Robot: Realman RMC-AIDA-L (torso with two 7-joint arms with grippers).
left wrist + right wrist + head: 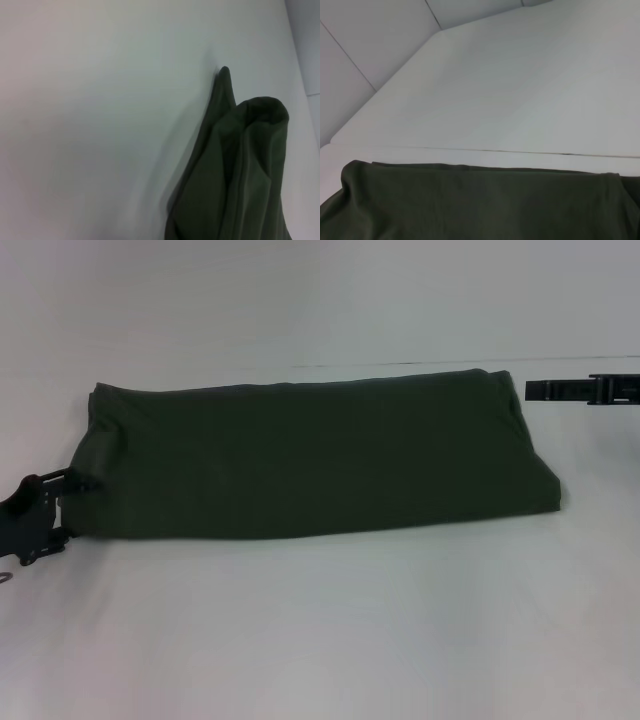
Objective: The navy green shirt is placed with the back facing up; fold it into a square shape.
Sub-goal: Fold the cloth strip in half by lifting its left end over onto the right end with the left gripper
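Note:
The navy green shirt (pixel 320 455) lies on the white table as a long folded band running left to right. My left gripper (pixel 86 481) is at the band's left end, open at the fabric, and the cloth there is bunched and raised a little (pixel 250 150). My right gripper (pixel 530 390) hangs just off the shirt's far right corner, apart from the cloth. In the right wrist view the shirt's (pixel 480 200) far edge lies flat.
The white table (pixel 320 640) runs wide in front of the shirt and behind it. A thin seam (pixel 400 364) crosses the table just beyond the shirt's far edge.

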